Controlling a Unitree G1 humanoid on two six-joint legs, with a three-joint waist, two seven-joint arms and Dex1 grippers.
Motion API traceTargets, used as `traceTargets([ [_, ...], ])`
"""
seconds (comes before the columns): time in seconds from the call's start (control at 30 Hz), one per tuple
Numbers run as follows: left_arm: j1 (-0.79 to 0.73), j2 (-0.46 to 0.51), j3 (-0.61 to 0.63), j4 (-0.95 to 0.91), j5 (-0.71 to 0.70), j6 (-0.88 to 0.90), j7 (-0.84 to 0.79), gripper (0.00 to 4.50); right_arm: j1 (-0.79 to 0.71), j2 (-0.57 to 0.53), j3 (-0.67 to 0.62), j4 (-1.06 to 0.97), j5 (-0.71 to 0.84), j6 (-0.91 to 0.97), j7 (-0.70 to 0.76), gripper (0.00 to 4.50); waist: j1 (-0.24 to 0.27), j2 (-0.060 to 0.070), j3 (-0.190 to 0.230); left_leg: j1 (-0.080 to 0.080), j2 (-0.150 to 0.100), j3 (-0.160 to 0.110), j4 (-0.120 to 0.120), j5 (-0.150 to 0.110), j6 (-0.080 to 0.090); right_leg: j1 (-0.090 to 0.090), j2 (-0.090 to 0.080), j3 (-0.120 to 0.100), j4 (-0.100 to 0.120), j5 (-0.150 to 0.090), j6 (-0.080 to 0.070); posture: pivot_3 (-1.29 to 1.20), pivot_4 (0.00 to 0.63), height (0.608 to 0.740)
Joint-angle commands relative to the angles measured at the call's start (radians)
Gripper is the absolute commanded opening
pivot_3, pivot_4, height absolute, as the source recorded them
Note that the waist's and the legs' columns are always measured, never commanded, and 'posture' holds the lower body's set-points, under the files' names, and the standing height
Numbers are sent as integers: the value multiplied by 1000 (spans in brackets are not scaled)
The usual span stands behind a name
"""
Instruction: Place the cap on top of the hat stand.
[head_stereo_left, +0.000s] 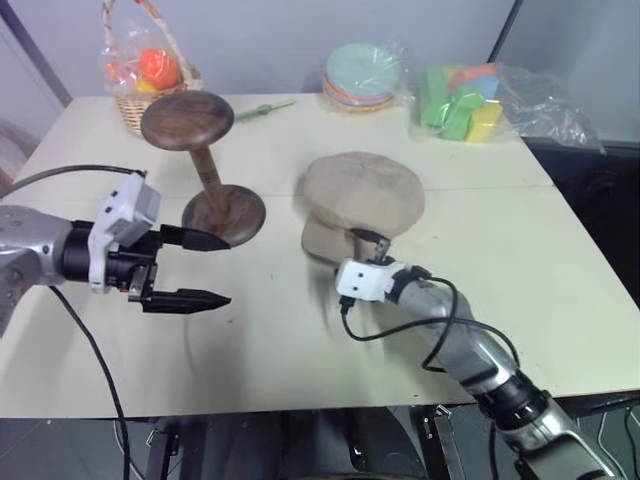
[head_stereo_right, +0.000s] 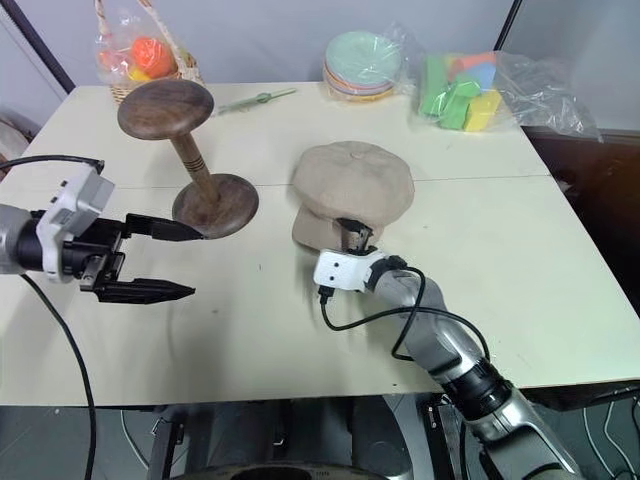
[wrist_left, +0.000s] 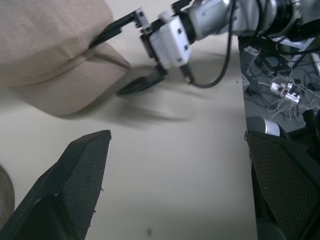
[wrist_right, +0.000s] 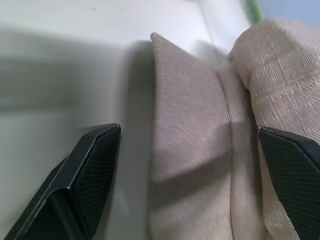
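- Cream counter (head_stereo_left: 560, 290) carries the cap (head_stereo_left: 362, 198) near its middle, brim toward the robot, and the hat stand (head_stereo_left: 203, 165) upright just to its left.
- Right hand (head_stereo_left: 366, 244), fingers spread, straddles the brim's edge; nothing gripped yet.
- Left hand (head_stereo_left: 192, 269) hovers wide open beside the stand's base, empty.
- Right arm is nearer; the cap must travel left and up onto the domed top.

Along surface (head_stereo_left: 300, 340) far edge: wicker basket (head_stereo_left: 140, 105) with bagged fruit, green stick (head_stereo_left: 265, 108), pastel plates (head_stereo_left: 362, 75), bagged foam blocks (head_stereo_left: 462, 98).
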Motion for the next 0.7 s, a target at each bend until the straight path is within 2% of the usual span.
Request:
traceTargets([
  [0.03,-30,-2,12,4,3,-10,-8,4500,-39,14,31,156,-90,-32,-74,4463,0,0,0,0,0,0,0,0,0,0,0,0,0,0,0,0,150,740],
  [0.17,-33,-4,17,4,6,-7,-4,4500,-65,26,29,246,-100,-75,-113,4463,2,-2,-1,2,0,0,1,0,0,2,0,0,1,0,0,0,150,740],
  [0.23,-29,-3,23,2,5,-7,-3,4500,-69,27,27,264,-98,-95,-115,3939,2,-3,-2,4,0,-1,1,0,0,5,0,0,1,0,0,0,150,740],
  [0.27,-26,-3,26,1,4,-7,-2,4500,-69,27,26,269,-96,-104,-113,3612,3,-3,-2,6,0,-2,1,0,0,7,-1,0,1,0,0,0,150,740],
  [0.43,-16,-5,40,-10,-4,1,13,4500,-57,25,15,271,-93,-135,-109,1116,2,-3,-2,10,0,-2,0,0,0,11,-1,0,1,0,-1,0,150,740],
  [0.5,-10,-4,47,-13,-9,5,19,4500,-47,23,4,267,-92,-138,-105,245,1,-3,-2,10,0,-2,0,0,0,11,-1,0,1,0,-1,0,150,740],
  [0.53,-7,-4,51,-13,-11,7,22,4500,-43,23,-4,263,-94,-136,-108,52,1,-3,-2,11,0,-2,-1,0,0,11,-1,0,1,0,-1,0,150,740],
  [0.7,22,-31,152,-11,-50,55,112,4500,-52,-6,-119,122,-30,-144,-79,52,3,-3,-2,13,0,-2,-2,0,0,12,-1,0,1,-1,-1,0,150,740],
])
